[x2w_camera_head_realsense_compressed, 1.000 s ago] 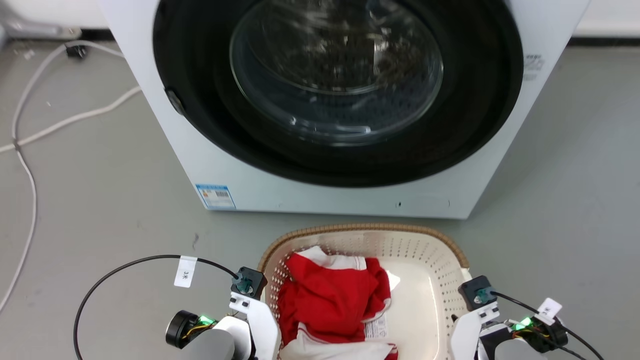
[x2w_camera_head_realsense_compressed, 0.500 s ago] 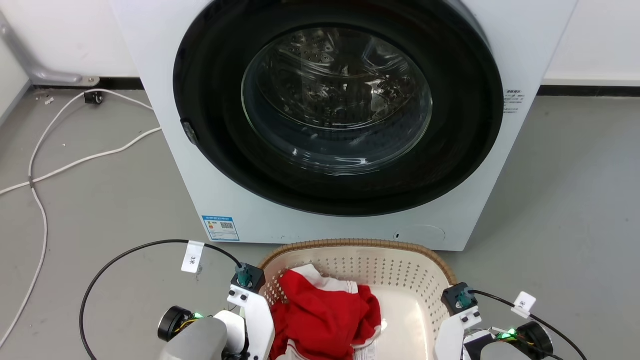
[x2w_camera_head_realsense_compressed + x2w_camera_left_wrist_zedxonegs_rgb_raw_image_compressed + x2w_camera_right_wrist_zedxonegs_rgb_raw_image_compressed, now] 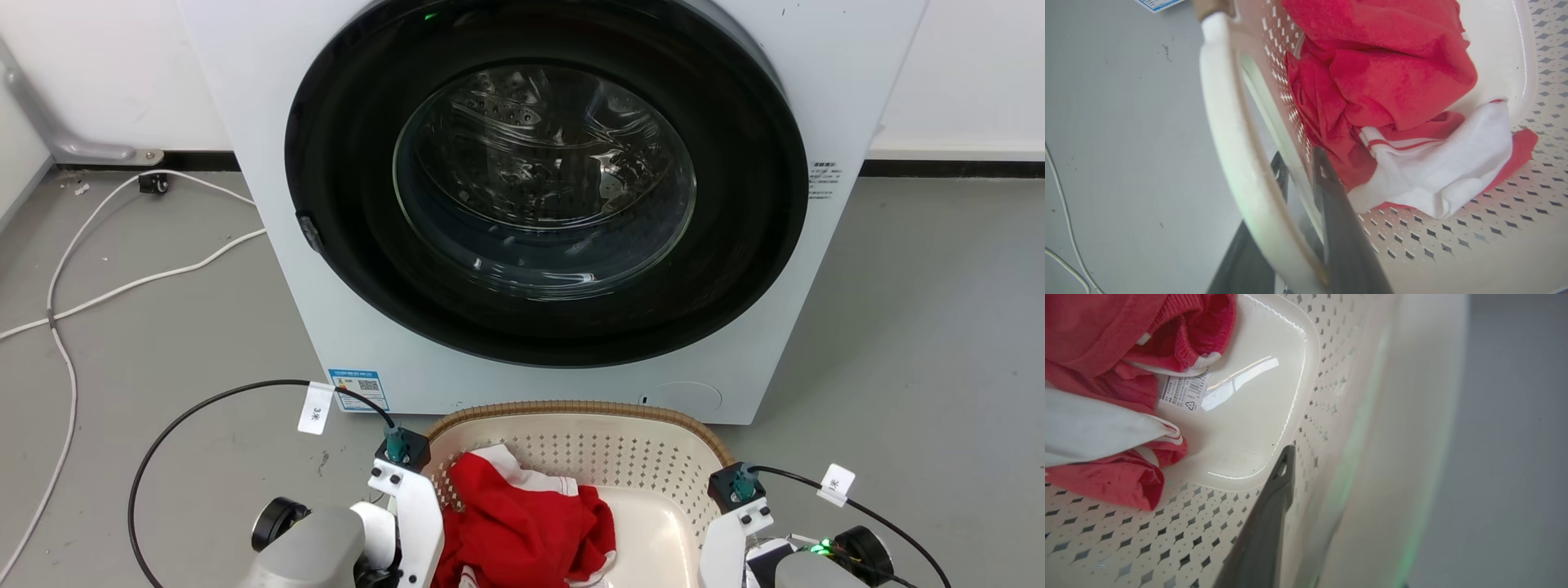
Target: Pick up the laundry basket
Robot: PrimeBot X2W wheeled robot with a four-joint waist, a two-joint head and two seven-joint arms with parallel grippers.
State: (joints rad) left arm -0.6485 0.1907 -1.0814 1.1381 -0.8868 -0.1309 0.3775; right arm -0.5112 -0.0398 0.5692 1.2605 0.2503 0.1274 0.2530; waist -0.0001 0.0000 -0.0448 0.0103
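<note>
Because a level lift needs both sides, each hand straddles a wall of the laundry basket (image 3: 571, 406) | left hand (image 3: 1298, 158) clamps it | right hand (image 3: 1306, 461): outer finger hidden, closure unclear

The laundry basket (image 3: 571, 406) is just in front of the washing machine (image 3: 343, 343), below its door (image 3: 543, 180), with clothes (image 3: 522, 523) heaped inside. Cables (image 3: 122, 286) lie on the floor (image 3: 939, 327) left of the washing machine.

Left tool (image 3: 1299, 154) clamped, right tool (image 3: 1308, 467) part-hidden — both slightly raised
</note>
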